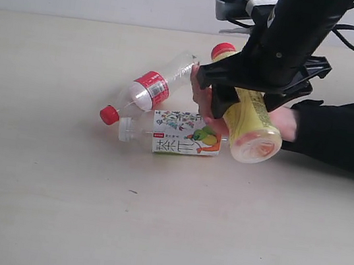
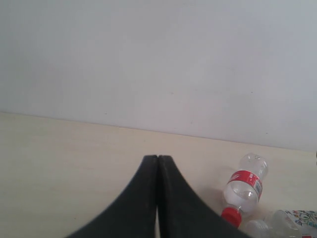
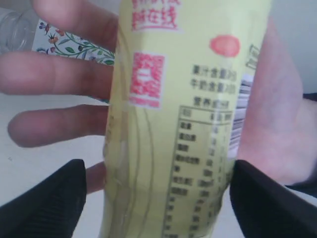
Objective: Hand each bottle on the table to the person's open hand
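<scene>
Handover of the yellow juice bottle (image 1: 253, 125), exterior and wrist views. The right gripper (image 1: 247, 89) reaches down over the person's open hand (image 3: 280, 119), which is held palm-up above the bench (image 1: 52, 207). The bottle slopes, its red cap (image 1: 223, 49) raised toward the far side and its base toward the camera. This lets its body lie along the palm, with the fingers (image 3: 54, 74) spread behind it to cradle it.

The right jaws stand wide astride the bottle. In the right wrist view one jaw meets its side, while a sliver of finger shows between the other jaw and the label. They therefore appear not to clamp it, and the hand seems to bear the weight.

The left gripper (image 2: 157, 161) hangs away from the group, its jaws pressed together on nothing, probably parked to keep the exchange unobstructed.

Two bottles lie on their sides on the bench just beside the hand, awaiting delivery: the clear red-labelled bottle (image 1: 146, 91) and the illustrated-label bottle (image 1: 178, 135). No fourth bottle is visible.
</scene>
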`<state>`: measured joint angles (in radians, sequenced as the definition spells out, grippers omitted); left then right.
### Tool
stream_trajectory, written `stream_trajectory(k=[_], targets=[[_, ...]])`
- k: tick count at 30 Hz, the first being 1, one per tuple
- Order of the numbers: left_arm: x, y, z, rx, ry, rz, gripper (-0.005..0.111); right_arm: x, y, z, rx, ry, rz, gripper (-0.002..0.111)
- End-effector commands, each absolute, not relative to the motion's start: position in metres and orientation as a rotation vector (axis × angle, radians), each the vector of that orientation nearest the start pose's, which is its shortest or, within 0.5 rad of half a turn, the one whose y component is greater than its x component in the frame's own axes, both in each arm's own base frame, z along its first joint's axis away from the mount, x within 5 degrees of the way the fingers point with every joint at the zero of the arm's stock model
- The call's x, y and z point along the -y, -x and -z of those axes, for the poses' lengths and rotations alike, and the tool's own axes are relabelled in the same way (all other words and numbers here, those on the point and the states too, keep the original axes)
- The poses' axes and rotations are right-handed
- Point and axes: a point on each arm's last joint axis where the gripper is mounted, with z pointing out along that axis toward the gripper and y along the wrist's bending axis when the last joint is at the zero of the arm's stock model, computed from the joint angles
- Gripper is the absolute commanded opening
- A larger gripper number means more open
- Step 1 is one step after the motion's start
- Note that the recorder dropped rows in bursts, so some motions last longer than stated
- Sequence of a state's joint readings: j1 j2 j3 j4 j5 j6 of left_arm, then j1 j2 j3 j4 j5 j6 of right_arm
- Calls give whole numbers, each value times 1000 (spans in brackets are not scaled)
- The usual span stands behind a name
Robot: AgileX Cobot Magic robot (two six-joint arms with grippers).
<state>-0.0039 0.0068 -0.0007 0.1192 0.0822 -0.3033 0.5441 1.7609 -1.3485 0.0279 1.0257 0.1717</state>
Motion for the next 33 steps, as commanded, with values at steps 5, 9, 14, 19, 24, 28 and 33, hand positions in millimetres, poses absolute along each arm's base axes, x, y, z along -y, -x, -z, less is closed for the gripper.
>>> stream_trajectory(k=[5,9,14,19,24,28,33], targets=[[-1,-56,-206,-1561,148,133,0,-184,-309,-248,-2847,535,-130,80],[-1,-56,-206,-1561,148,133,0,-185,-309,-248,-2841,534,-133,80],[-1,-56,-206,-1561,148,133,0,-182,-309,-278,-2727,542,-145,80],[-1,-56,-206,-1561,148,133,0,-162,-277,-357,-2522,543,-199,78],[-1,-56,-206,-1561,148,133,0,-117,-220,-404,-2351,536,-100,57],[-1,-56,-206,-1561,148,133,0,-67,-140,-426,-2129,521,-117,13],[-1,-56,-206,-1561,148,133,0,-20,-61,-420,-1932,453,-173,0]])
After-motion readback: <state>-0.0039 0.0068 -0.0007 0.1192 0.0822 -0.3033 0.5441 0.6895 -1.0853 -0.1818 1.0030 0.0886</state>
